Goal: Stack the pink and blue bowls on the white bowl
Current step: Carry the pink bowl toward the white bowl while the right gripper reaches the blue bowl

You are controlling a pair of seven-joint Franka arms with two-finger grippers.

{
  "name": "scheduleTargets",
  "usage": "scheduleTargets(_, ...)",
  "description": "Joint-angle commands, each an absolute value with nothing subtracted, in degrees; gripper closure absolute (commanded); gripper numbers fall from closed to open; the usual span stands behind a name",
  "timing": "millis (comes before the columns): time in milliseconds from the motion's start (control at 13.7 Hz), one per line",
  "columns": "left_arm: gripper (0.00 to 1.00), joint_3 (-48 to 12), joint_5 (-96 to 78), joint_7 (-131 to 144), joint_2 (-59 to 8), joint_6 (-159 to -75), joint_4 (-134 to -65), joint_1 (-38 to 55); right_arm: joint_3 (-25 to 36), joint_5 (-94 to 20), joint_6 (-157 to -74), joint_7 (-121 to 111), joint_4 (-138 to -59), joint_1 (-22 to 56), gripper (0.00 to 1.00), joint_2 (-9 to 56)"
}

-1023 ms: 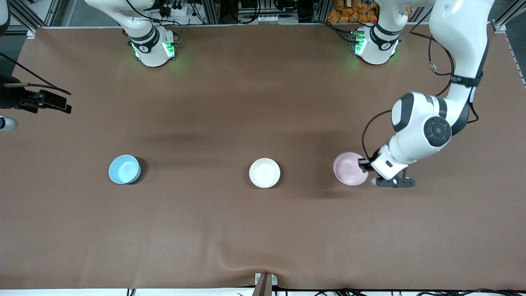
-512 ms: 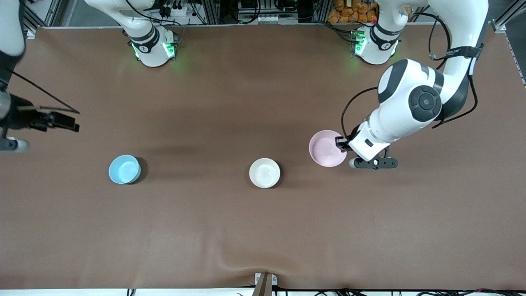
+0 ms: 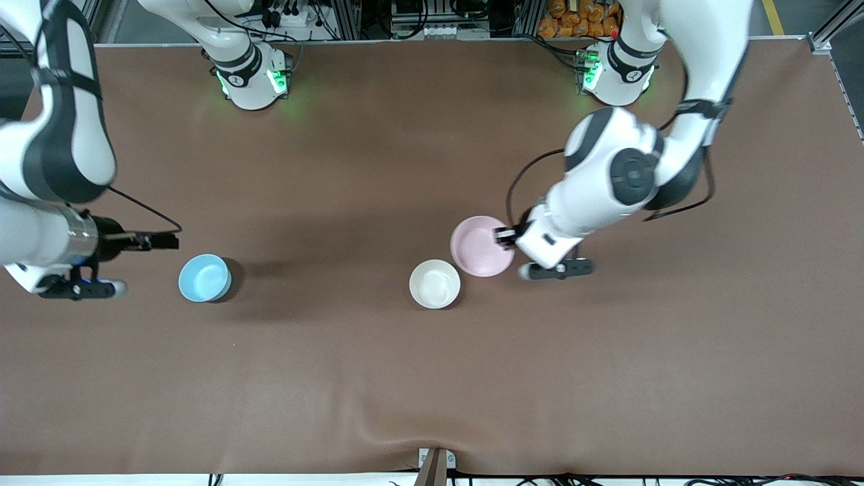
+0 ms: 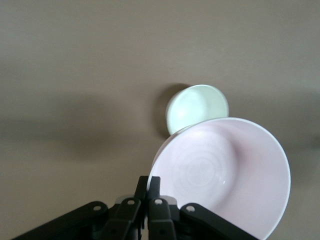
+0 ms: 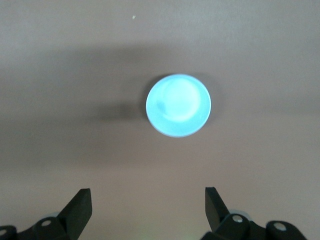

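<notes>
- left gripper (image 3: 505, 236) is clamped on the rim of the pink bowl (image 3: 482, 246), at the side of the bowl toward the left arm's end of the table.
- left wrist view: both fingers (image 4: 149, 192) are pressed together on the pink bowl (image 4: 227, 175) rim, one inside and one outside.
- pink bowl is up in the air, upright, roughly level, opening up.
- it hangs over the brown table (image 3: 432, 378), just beside the white bowl (image 3: 435, 284); in the front view its rim sits close to the white bowl's rim, offset toward the left arm's end, not centred over it.
- left wrist view shows the white bowl (image 4: 197, 107) lower down on the table, partly covered by the pink bowl's rim.
- white bowl is empty, upright, near the middle of the table.
- blue bowl (image 3: 204, 277) sits upright on the table toward the right arm's end, well apart from the white bowl, about level with it in distance from the front camera.
- right gripper (image 3: 158, 240) hovers over the table just beside the blue bowl, on the side toward the right arm's end, not touching it.
- right wrist view: fingers (image 5: 80, 207) are wide apart, holding nothing, blue bowl (image 5: 178, 105) visible on the table, empty.
</notes>
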State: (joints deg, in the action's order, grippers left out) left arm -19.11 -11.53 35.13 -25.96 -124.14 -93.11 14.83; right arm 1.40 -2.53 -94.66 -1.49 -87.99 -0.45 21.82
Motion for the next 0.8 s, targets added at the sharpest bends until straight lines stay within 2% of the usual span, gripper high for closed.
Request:
scheduleTargets(0, 1.0, -18.37, -11.69, 37.35, -31.62, -130.32, -90.18, 17.04, 1.49, -2.11, -100.43, -2.37, -90.6, -2.8, 0.0, 24.87)
scheduleTargets(292, 1.0, -17.67, -11.6, 37.44, -35.77, -134.73, -89.03, 18.98, 1.67, -2.02, -113.86, -2.9, -100.0, -4.3, 0.0, 25.57)
scheduleTargets(438, 1.0, -17.49, -11.51, 37.35, -37.61, -137.7, -88.95, 20.3, 1.67, -2.02, -120.3, -4.56, -102.12, -5.27, 0.0, 27.76)
scheduleTargets(731, 1.0, -14.77, -9.59, 37.35, -40.51, -140.89, -89.03, 23.72, 1.58, -2.11, -123.49, -8.25, -102.22, -7.64, 0.0, 33.04)
